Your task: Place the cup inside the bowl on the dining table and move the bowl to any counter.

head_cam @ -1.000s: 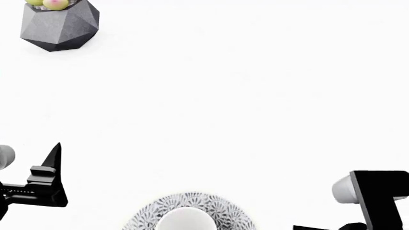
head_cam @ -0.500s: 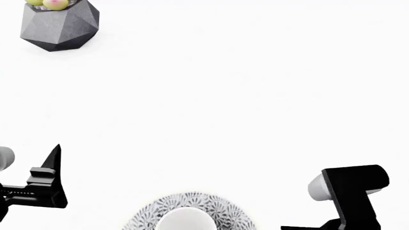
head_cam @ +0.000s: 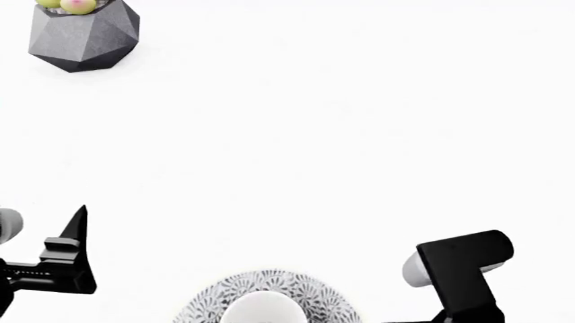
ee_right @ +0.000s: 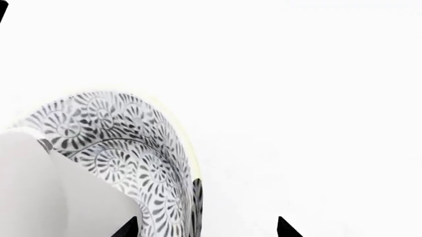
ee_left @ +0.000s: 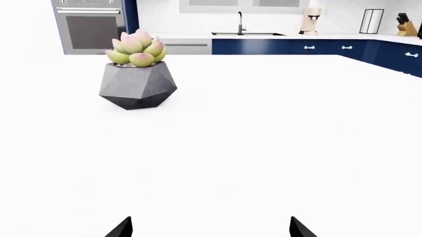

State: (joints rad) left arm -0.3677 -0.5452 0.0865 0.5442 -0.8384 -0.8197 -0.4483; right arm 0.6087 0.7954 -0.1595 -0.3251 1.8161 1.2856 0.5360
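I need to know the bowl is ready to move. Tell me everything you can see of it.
The bowl is round and deep, covered inside and out in a dense grey-and-white floral pattern, with a pale yellowish rim. It looks like glazed ceramic. It sits upright on the white table, at the near edge of the head view, partly cut off. The white cup is inside it. The right tool's tips are beside its rim, not gripping it.

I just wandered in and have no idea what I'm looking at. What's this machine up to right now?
It is a two-armed robot working at a white dining table. A white cup already sits inside a patterned bowl at the table's near edge. The right gripper is open beside the bowl's rim, holding nothing. The left gripper is open too, off to the side. A potted succulent stands at the far corner.
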